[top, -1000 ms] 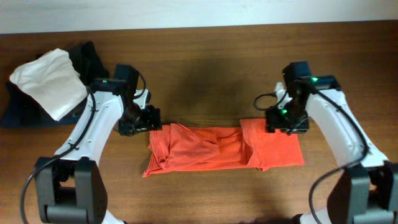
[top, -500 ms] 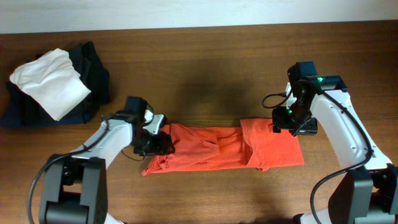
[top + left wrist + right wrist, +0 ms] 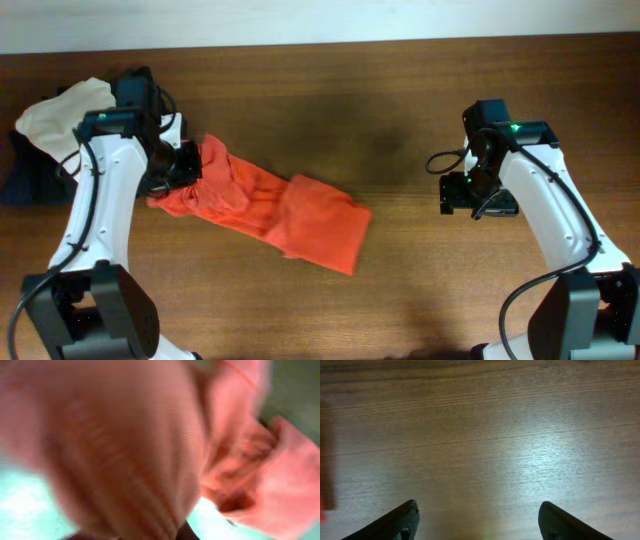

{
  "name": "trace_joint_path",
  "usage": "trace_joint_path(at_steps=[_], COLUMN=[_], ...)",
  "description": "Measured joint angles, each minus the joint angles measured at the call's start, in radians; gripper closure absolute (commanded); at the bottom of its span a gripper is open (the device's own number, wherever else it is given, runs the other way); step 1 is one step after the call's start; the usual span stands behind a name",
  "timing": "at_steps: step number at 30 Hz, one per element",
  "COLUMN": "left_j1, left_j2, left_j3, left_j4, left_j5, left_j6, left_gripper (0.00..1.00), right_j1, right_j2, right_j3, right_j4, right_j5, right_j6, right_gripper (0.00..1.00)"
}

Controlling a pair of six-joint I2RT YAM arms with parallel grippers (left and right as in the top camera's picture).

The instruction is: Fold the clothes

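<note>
1. Left gripper (image 3: 186, 166): my jaws are clamped on the gathered upper-left end of the orange-red T-shirt (image 3: 300, 215). In the left wrist view, blurred T-shirt (image 3: 125, 450) fabric fills almost the whole picture and hides my fingers. The overhead view shows the cloth bunched at the gripper.

2. T-shirt position: it lies crumpled on the wooden table (image 3: 400, 100), in the left half. It runs diagonally from my left gripper down toward the table centre. The lower-right end lies flat on the wood. No lettering is legible.

3. Right gripper (image 3: 478, 195): my jaws stand wide apart and hold nothing. In the right wrist view, the right gripper (image 3: 477, 521) shows both dark fingertips (image 3: 397, 522) at the bottom edge, with bare wood between them. This gripper is well apart from the T-shirt, on the right side of the table.

4. Other items: a white garment (image 3: 60, 115) rests on dark garments (image 3: 20, 180) at the far left edge, just beside my left arm.
</note>
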Motion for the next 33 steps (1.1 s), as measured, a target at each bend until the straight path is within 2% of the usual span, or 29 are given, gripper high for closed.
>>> trace_joint_path(at_steps=[4,6,9,15,17,23,26,29,31,33], left_j1=[-0.146,-0.304,-0.469,-0.634,-0.655,-0.657,-0.571,-0.459,-0.467,-0.539], left_j2=[0.000,0.000,0.002,0.103,0.120,0.124,0.134,0.135,0.135,0.136], left_j3=[0.003,0.003,0.003,0.003,0.003,0.005,0.068,0.146,0.138,0.050], left_j4=[-0.021,0.008,0.021,0.021,0.020,0.029,0.019,0.009,0.005,0.021], left_j5=[0.056,0.079,0.069,0.050,0.048,0.031,0.029,0.056,0.063,0.077], left_j6=[-0.003,-0.004,-0.010,-0.014,-0.015,-0.018,-0.048,-0.158,-0.174,-0.182], left_gripper=[0.93,0.90,0.88,0.88,0.88,0.98,1.00,0.99,1.00,0.99], right_j1=[0.000,0.000,0.000,0.000,0.000,0.000,0.000,0.000,0.000,0.000], right_j2=[0.000,0.000,0.000,0.000,0.000,0.000,0.000,0.000,0.000,0.000], right_j3=[0.000,0.000,0.000,0.000,0.000,0.000,0.000,0.000,0.000,0.000], right_j4=[0.000,0.000,0.000,-0.004,-0.003,-0.005,-0.004,-0.005,-0.003,-0.001], right_j5=[0.000,0.000,0.000,0.000,0.000,0.000,0.000,0.000,0.000,0.000], right_j6=[0.000,0.000,0.000,0.000,0.000,0.000,0.000,0.000,0.000,0.000], right_gripper=[0.19,0.19,0.18,0.14,0.13,0.10,0.10,0.09,0.09,0.09])
